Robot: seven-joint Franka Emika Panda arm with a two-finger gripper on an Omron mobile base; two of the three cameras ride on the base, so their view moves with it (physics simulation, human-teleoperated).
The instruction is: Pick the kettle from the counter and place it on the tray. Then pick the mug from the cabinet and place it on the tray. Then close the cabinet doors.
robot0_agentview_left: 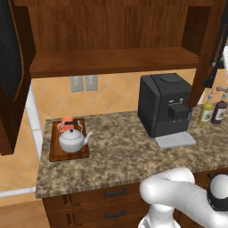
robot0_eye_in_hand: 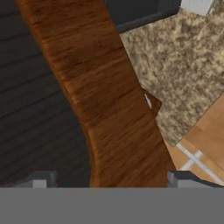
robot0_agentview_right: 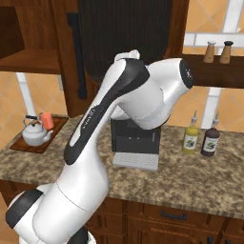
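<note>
The silver kettle (robot0_agentview_left: 72, 139) stands on the dark wooden tray (robot0_agentview_left: 55, 153) at the counter's (robot0_agentview_left: 124, 151) left end. The orange-red mug (robot0_agentview_left: 67, 122) sits on the same tray right behind it. From the right I see the kettle (robot0_agentview_right: 34, 134), mug (robot0_agentview_right: 46, 120) and tray (robot0_agentview_right: 45, 144) again. The cabinet (robot0_agentview_left: 111, 58) stands open, its left door (robot0_agentview_left: 10, 67) and right door (robot0_agentview_right: 124, 38) both swung out. In the hand view my gripper (robot0_eye_in_hand: 113, 181) is open, its fingertips (robot0_eye_in_hand: 41, 179) wide apart, close against the right door's wooden frame (robot0_eye_in_hand: 109, 109) beside the mesh panel (robot0_eye_in_hand: 35, 109).
A big black coffee machine (robot0_agentview_left: 167, 104) stands mid-counter under the cabinet, with two bottles (robot0_agentview_left: 207, 111) to its right. Two shakers (robot0_agentview_right: 217, 52) rest on a high shelf. Drawers (robot0_agentview_left: 111, 202) run below the counter edge. My arm's white links (robot0_agentview_right: 119, 124) rise in front of the machine.
</note>
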